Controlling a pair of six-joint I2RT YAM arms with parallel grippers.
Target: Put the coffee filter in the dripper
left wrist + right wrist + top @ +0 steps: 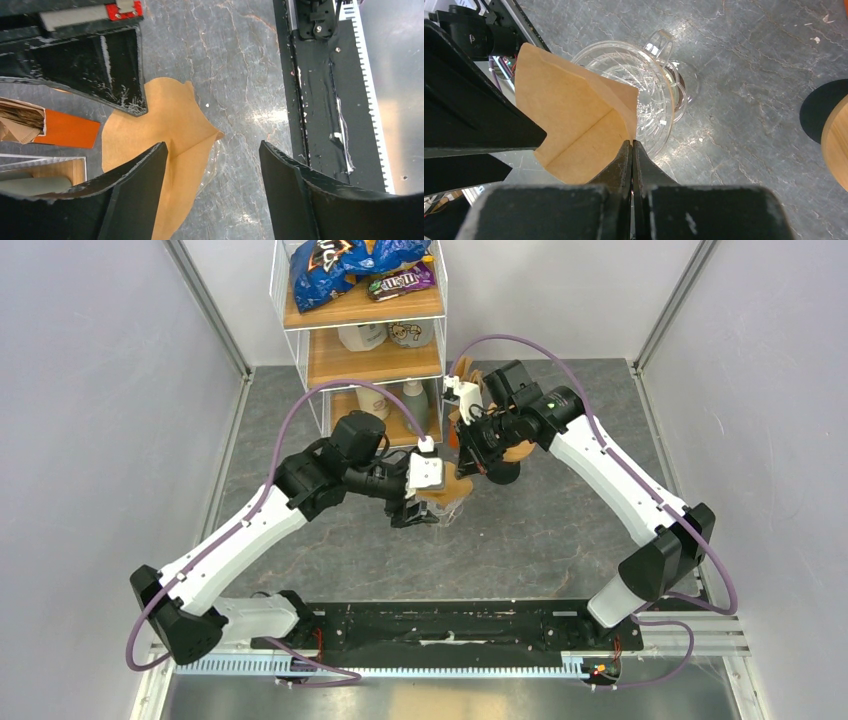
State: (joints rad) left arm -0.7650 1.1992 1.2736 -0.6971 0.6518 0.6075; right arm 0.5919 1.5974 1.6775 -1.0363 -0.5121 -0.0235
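Over the glass dripper (651, 75), the right fingers (623, 167) pinch the coffee filter (574, 120) by its corner — tips together. The left fingers (135, 175) stand apart nearby.

Two white arms (250, 530) with black joints, purple cables (130, 645) looping alongside.

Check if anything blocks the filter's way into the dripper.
Nothing visible blocks it. The shut right gripper pinches the filter at its edge, partly over the glass dripper's open mouth. The open left gripper sits beside the filter, close by but not between filter and dripper.
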